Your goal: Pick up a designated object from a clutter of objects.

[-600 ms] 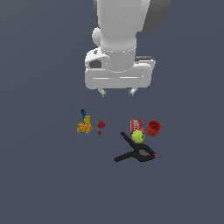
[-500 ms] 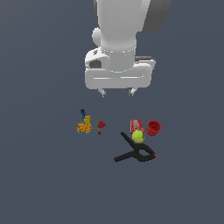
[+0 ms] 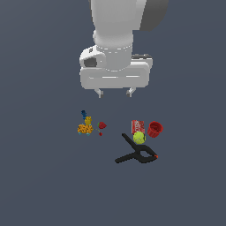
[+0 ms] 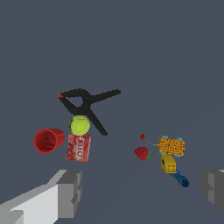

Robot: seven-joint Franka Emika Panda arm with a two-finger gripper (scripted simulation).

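My end effector (image 3: 114, 92) hangs above the tabletop (image 3: 39, 176), fingers apart and holding nothing; in the wrist view one finger (image 4: 70, 192) shows at each side with open space between them.

I'll place everything from the red strawberry piece (image 3: 102, 126). The dark-blue narrow piece (image 3: 83, 114), the one I am meant to take, lies on the tabletop to the exterior view's left of the strawberry and a little farther back, just behind the small yellow block (image 3: 88, 120). In the wrist view the blue piece (image 4: 180, 180) touches or nearly touches that block (image 4: 168, 163). The orange lumpy item (image 3: 85, 129) sits beside the block, also to the strawberry's left.

To the exterior view's right of the strawberry, well apart from it, stands the red can (image 3: 137, 126), with the yellow-green ball (image 3: 139, 137) against it in front and the red cup (image 3: 155, 129) lying on its side just to the can's right. The black clamp (image 3: 134, 152) lies nearest the camera, its jaws next to the ball.
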